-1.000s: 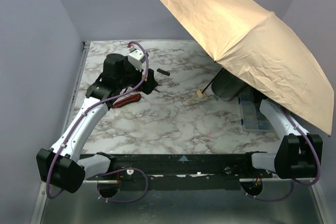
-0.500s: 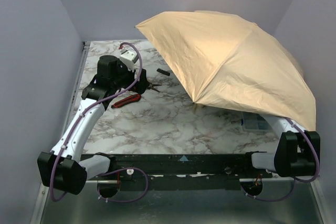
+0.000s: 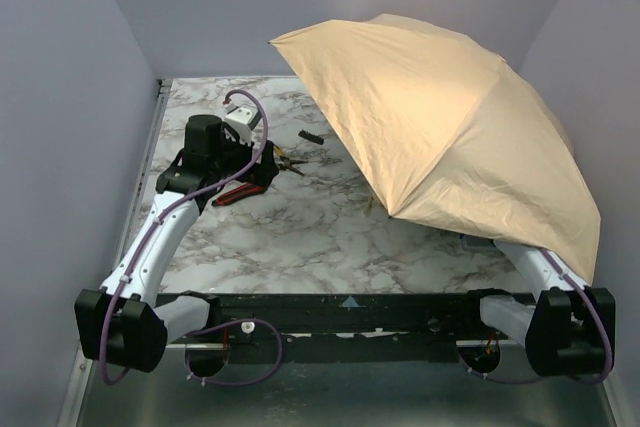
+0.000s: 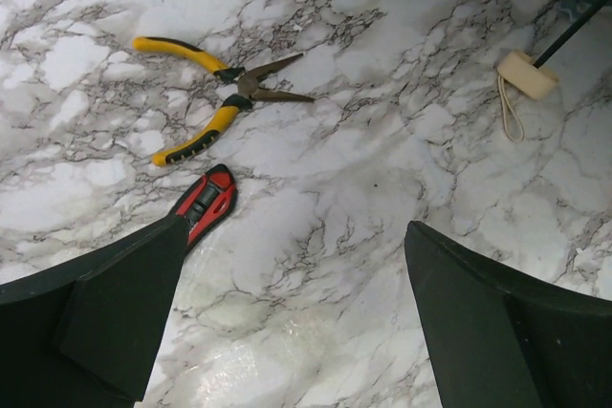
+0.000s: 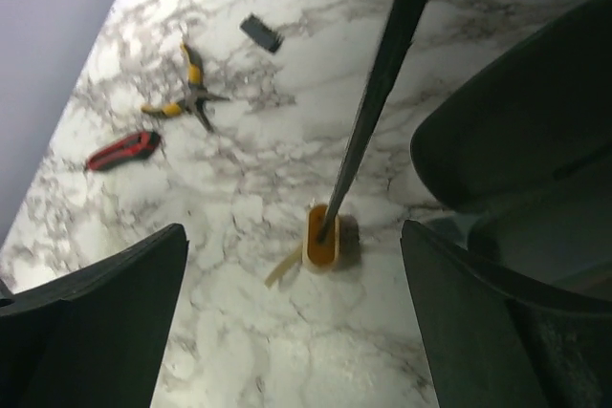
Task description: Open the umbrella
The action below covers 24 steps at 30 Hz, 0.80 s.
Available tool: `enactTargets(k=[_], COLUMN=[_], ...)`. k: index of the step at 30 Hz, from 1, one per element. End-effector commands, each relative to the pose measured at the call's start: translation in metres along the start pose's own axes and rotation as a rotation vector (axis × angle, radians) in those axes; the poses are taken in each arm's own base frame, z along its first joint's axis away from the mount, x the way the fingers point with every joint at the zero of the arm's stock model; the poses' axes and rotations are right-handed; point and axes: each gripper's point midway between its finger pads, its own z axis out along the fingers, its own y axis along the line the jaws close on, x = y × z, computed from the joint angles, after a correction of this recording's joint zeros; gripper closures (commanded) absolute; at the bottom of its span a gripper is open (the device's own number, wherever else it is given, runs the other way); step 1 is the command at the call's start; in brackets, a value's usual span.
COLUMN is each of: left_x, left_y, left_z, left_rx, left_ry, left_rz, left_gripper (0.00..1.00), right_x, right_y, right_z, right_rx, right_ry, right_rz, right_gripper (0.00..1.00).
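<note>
Peach-beige folding umbrella (image 3: 450, 137) sits fully open, canopy tilted over the right side, small beige handle knob (image 5: 323, 236) down on the marble table (image 3: 300, 237). Risk: nothing grips it, so it could roll or snag the right claw (image 5: 293, 246) under it. That claw's fingers are apart, slim black shaft (image 5: 382, 74) just ahead, untouched; left claw (image 4: 295, 231) apart too, well away.

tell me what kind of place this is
Probably a robot lab test cell: a marble-patterned tabletop boxed in by plain grey walls, with yellow-handled pliers, a red-handled tool and an opened umbrella in the workspace.
</note>
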Motion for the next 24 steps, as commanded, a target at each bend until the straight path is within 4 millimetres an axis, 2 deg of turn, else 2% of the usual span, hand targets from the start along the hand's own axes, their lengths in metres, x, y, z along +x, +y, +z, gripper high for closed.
enactTargets(k=[1, 4, 10, 17, 19, 21, 24], left_x=[0.011, 0.016, 0.026, 0.036, 0.038, 0.038, 0.037], left_y=[0.007, 0.007, 0.006, 0.011, 0.012, 0.010, 0.008], left_z=[-0.006, -0.008, -0.013, -0.019, -0.021, -0.023, -0.024], left_rx=[-0.030, -0.029, -0.034, -0.059, -0.063, -0.054, -0.043], left_ry=[0.002, 0.007, 0.015, 0.019, 0.021, 0.022, 0.021], left_rz=[-0.005, -0.005, -0.001, 0.068, 0.079, 0.088, 0.098], left_gripper=[0.01, 0.01, 0.01, 0.01, 0.01, 0.01, 0.02], right_x=[0.037, 0.059, 0.081, 0.123, 0.132, 0.127, 0.096], right_y=[-0.001, -0.007, -0.021, -0.027, -0.030, -0.028, -0.017], right_z=[-0.016, -0.023, -0.038, -0.070, -0.075, -0.073, -0.056], right_rx=[-0.044, -0.069, -0.086, -0.215, -0.228, -0.218, -0.151], right_ry=[0.119, 0.194, 0.291, 0.401, 0.417, 0.395, 0.282], right_rz=[-0.165, -0.308, -0.562, -0.892, -0.936, -0.911, -0.753], right_gripper=[0.05, 0.05, 0.03, 0.01, 0.00, 0.00, 0.00])
